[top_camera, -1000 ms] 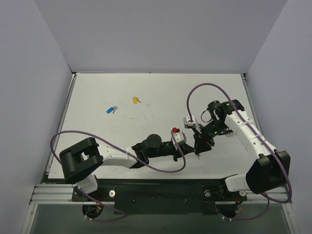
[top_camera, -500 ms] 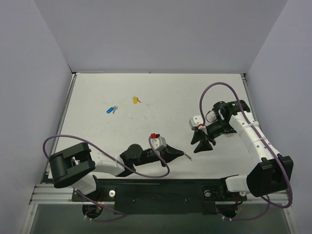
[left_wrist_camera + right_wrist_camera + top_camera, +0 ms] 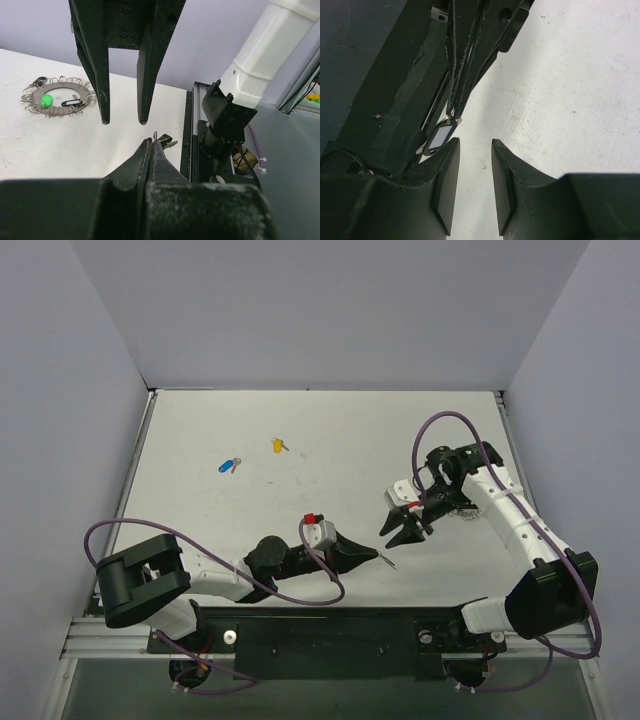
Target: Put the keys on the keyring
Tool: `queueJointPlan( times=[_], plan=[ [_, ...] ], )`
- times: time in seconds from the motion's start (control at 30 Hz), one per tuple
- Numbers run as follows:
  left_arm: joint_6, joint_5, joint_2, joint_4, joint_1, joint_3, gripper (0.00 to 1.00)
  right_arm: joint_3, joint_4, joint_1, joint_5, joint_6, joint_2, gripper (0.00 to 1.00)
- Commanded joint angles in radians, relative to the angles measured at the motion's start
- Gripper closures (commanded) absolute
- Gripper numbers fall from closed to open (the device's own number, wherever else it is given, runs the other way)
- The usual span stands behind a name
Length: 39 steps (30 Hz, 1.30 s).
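Note:
My left gripper (image 3: 374, 557) is shut on a small silver key with a black tag (image 3: 440, 136); the key and its little ring stick out past its tips (image 3: 162, 139). My right gripper (image 3: 399, 534) is open and empty, its fingers (image 3: 103, 90) hanging just above and beyond the left tips. The keyring (image 3: 59, 96), a disc edged with many small loops, lies flat and holds a green key (image 3: 46, 100) and a black tag. A blue key (image 3: 228, 466) and a yellow key (image 3: 278, 445) lie at the far left of the table.
The keyring is partly hidden under the right arm in the top view (image 3: 462, 515). The black base rail (image 3: 197, 135) and the right arm's base lie just past the table's near edge. Purple cables loop beside both arms.
My left gripper has pulled back toward the near left with the key. My right gripper has separated from it, stayed part open, and now hangs beside the left tips.

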Motion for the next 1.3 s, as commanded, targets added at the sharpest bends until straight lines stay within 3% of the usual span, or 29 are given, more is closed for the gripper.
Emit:
queueJointPlan(
  times=[0.0,0.93,1.27],
  plan=[
    [-0.013,-0.034,-0.017,0.135,-0.002,0.009,1.00,-0.033,-0.270,0.013,-0.071,-0.050,-0.018,0.74],
    [-0.041,-0.103,0.027,0.210,-0.012,0.032,1.00,-0.052,-0.268,0.041,-0.100,-0.053,-0.016,0.89],
    [-0.044,-0.099,0.029,0.222,-0.016,0.038,1.00,-0.056,-0.270,0.047,-0.100,-0.051,0.004,0.89]
  ],
)
